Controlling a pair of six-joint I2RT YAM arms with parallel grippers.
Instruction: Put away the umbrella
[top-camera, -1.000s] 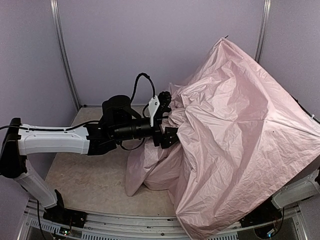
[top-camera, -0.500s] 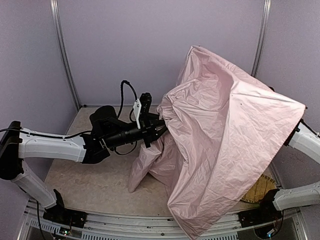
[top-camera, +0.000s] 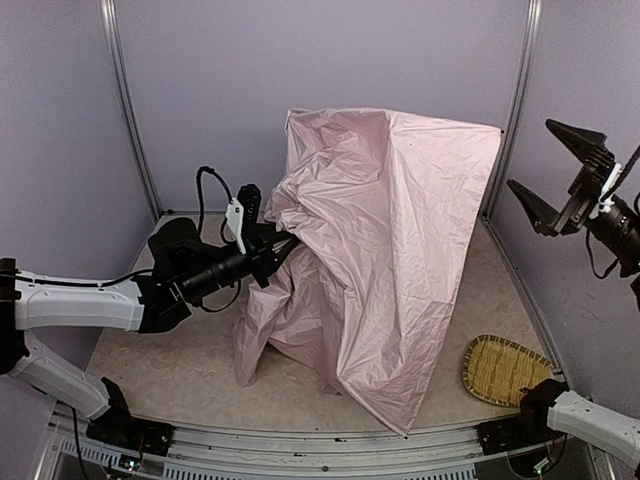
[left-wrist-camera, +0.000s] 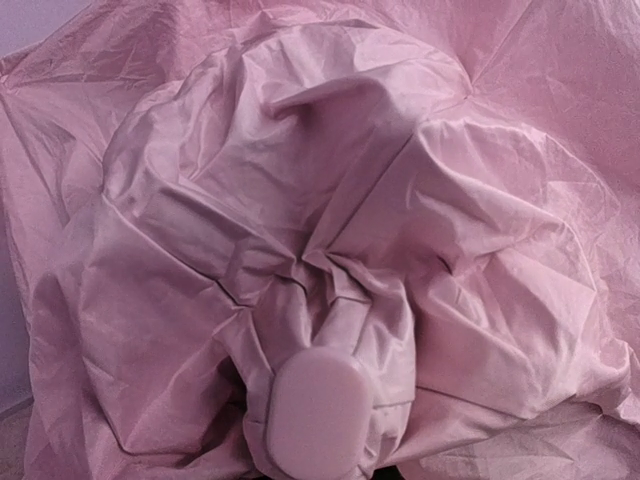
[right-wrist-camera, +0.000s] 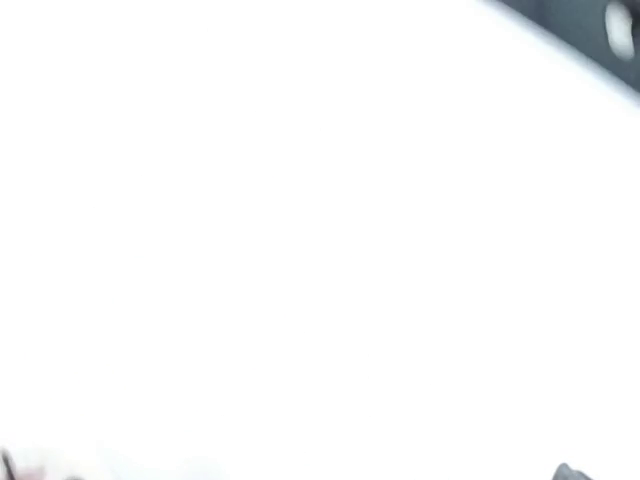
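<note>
The umbrella (top-camera: 390, 230) is a big crumpled heap of pale pink fabric standing in the middle of the table, its lower edge reaching the front rail. My left gripper (top-camera: 280, 243) reaches in from the left and is shut on the umbrella at the fabric's left side. In the left wrist view pink folds fill the frame, a smooth pink oval end piece (left-wrist-camera: 318, 412) sits at the bottom centre, and my own fingers are hidden. My right gripper (top-camera: 530, 153) hangs high at the right, wide open and empty, well clear of the fabric. The right wrist view is washed out white.
A woven oval tray (top-camera: 505, 368) lies on the table at the front right, beside the fabric's hem. Purple walls with metal posts (top-camera: 125, 110) close in the back and sides. The tabletop (top-camera: 170, 350) shows bare under the left arm.
The right gripper has let go of the umbrella, opened wide and risen to the upper right. The left gripper has shut on the fabric and pulled left; the canopy has shifted left, uncovering the tray.
</note>
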